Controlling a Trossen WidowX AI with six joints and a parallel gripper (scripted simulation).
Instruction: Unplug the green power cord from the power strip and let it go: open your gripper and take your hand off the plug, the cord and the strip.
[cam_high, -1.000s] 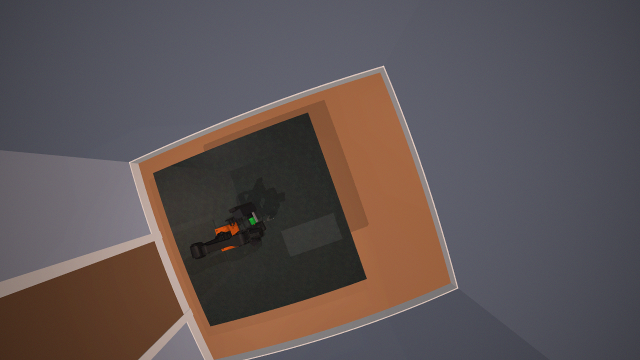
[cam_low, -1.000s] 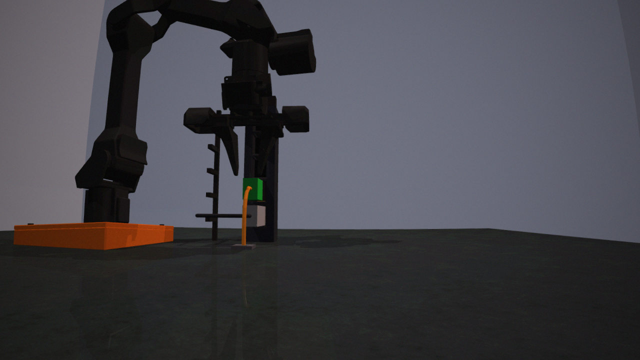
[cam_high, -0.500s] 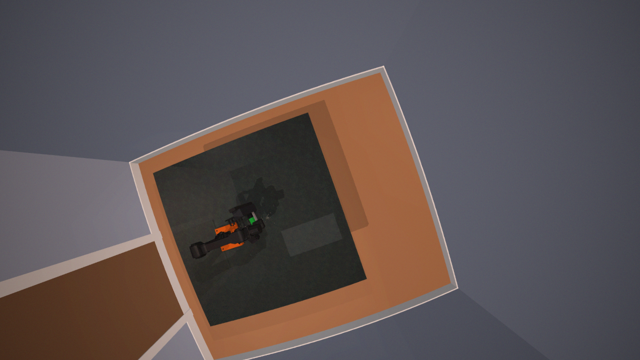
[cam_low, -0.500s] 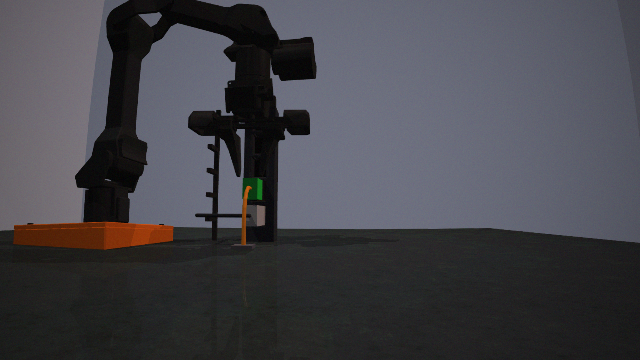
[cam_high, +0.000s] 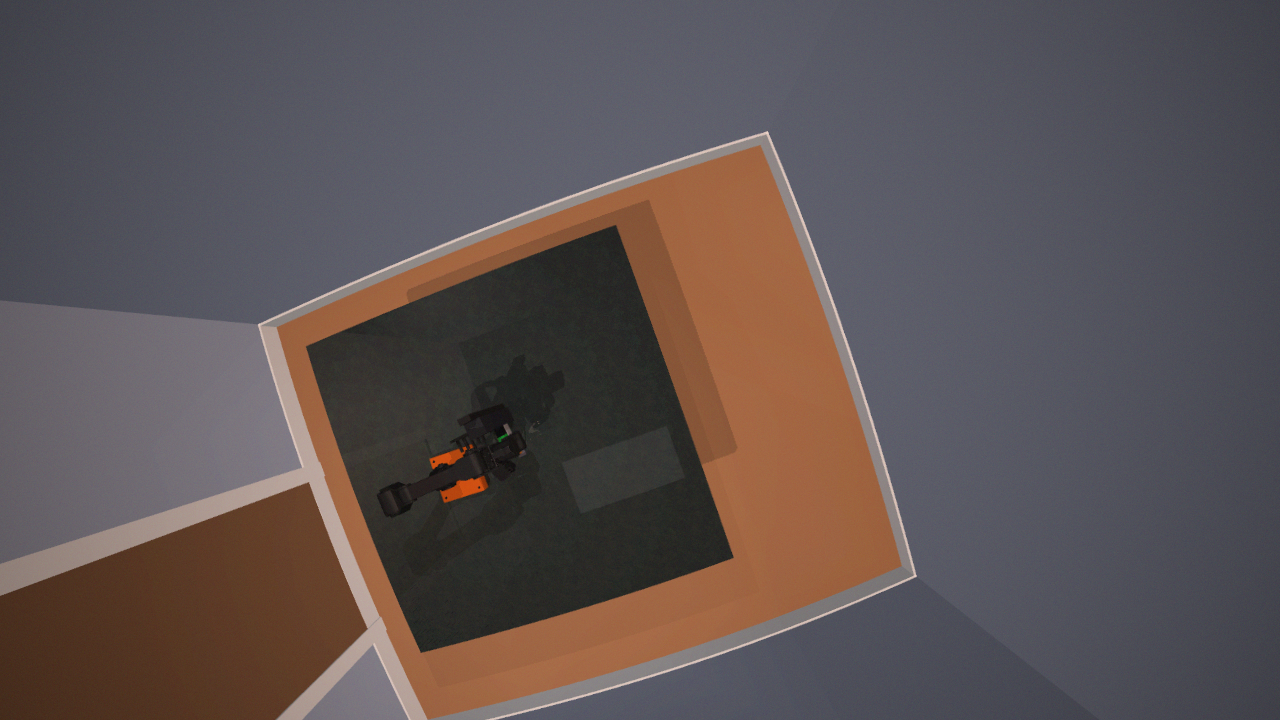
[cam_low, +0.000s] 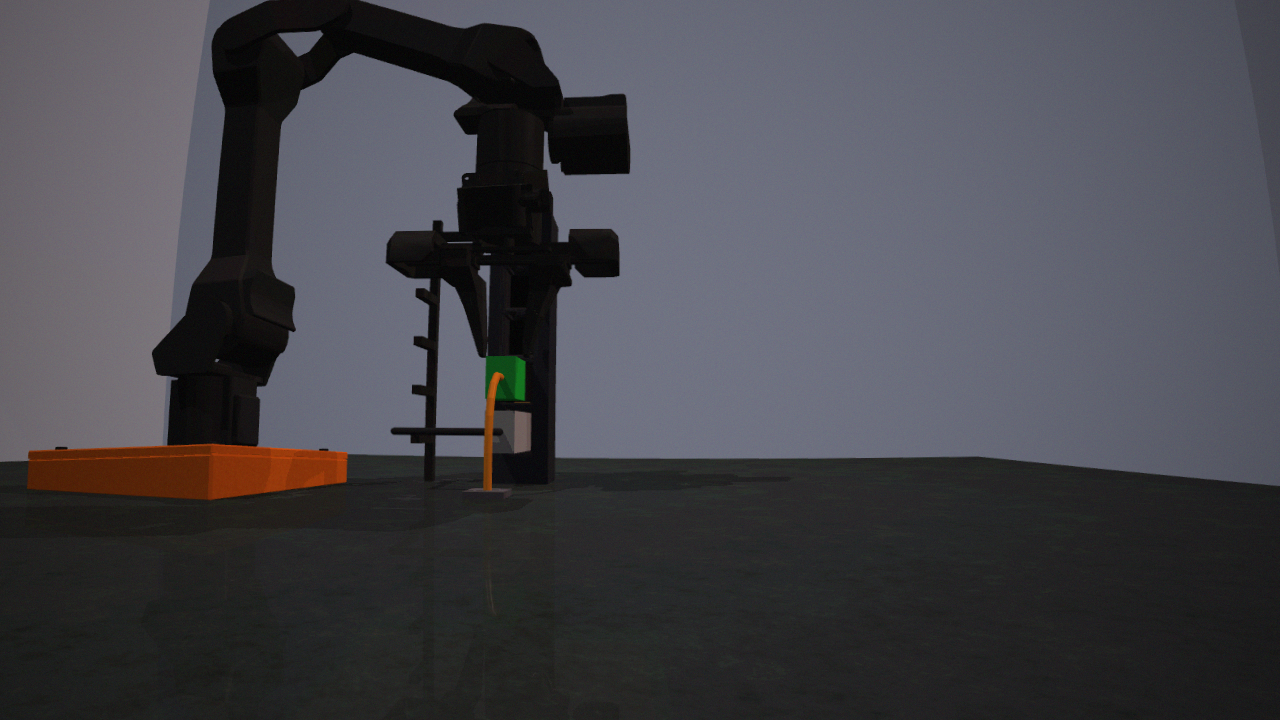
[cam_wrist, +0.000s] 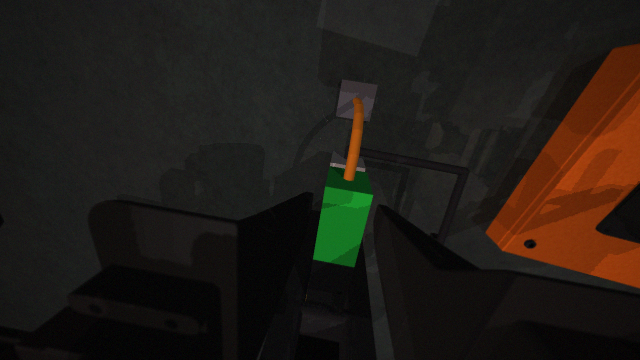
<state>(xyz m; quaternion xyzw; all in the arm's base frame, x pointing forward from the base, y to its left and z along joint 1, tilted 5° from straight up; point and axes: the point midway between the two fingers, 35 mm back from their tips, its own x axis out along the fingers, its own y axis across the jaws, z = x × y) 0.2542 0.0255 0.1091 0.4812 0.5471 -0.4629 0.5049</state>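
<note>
The green plug (cam_high: 503, 437) (cam_low: 514, 388) (cam_wrist: 342, 230) sits at the face of the upright dark power strip (cam_low: 545, 429), above a light grey plug (cam_low: 517, 432). Its orange cord (cam_low: 488, 452) (cam_wrist: 354, 145) bends down to a small grey plate (cam_low: 474, 491) (cam_wrist: 345, 90). My gripper (cam_low: 506, 352) (cam_wrist: 343, 206) points down and is open, with a narrow gap. In the exterior view its fingertips are at about the plug's top edge. In the wrist view one finger is on each side of the plug, with gaps showing. The arm hides the fingertips in the top view.
A thin dark post (cam_low: 432, 358) with several pegs stands left of the strip in the exterior view. A straight dark bar runs from beside the grey plug to it and past it. The arm's orange base (cam_high: 463, 489) (cam_low: 116, 473) (cam_wrist: 575, 220) stands nearby.
</note>
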